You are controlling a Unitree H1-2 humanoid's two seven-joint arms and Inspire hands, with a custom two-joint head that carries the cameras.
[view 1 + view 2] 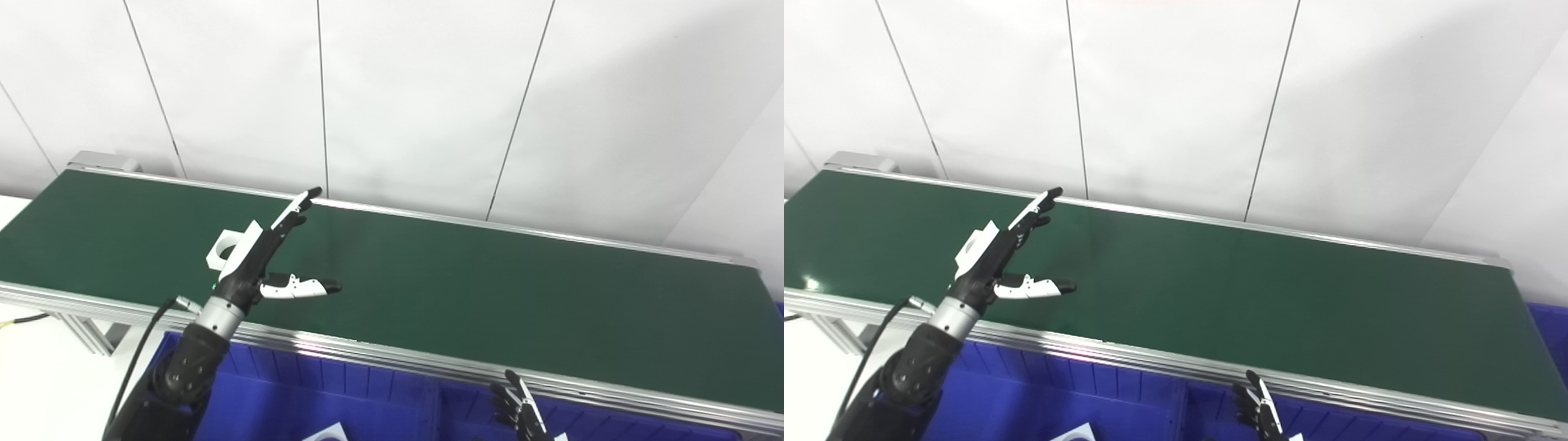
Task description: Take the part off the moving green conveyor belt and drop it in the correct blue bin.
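While behind spread fingers, white part.

No readable text, label or number anywhere (white slip in the blue bin indistinct)

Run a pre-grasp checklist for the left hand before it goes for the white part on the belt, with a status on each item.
1. Left hand open, fingers apart, holding nothing: ok.
2. White part on the green conveyor belt: ok, just beyond the hand, partly hidden by it.
3. Hand touching the part: cannot tell; they overlap in both views.
4. Part's shape readable for bin choice: not ok, only a ring-like end shows.
5. Blue bin below the belt's near rail: ok, though which compartment is correct cannot be told.
6. Right hand out of the way, low over the bin: ok.
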